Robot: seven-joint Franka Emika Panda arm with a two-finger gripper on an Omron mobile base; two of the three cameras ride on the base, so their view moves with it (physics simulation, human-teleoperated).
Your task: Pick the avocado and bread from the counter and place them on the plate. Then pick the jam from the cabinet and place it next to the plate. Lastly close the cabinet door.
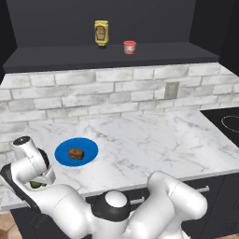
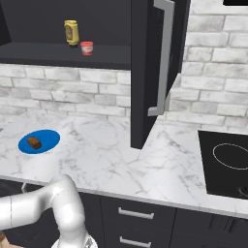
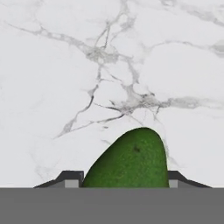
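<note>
Avocado (image 3: 131, 159) lies on the counter (image 3: 109, 65) at its near left edge, between the gripper (image 3: 124, 178) fingertips (image 3: 70, 178), which sit close against its sides; whether they grip it I cannot tell. Bread (image 1: 76, 153) rests on the plate (image 1: 91, 145) just beyond. Jam (image 1: 129, 47) stands on the cabinet (image 1: 93, 58) shelf, right of a yellow bottle (image 1: 101, 33); the cabinet door (image 2: 145, 72) hangs open.

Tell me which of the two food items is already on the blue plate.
The bread, the brown chunk, sits on the plate. The green avocado lies on the marble counter between the fingertips of the gripper.
</note>
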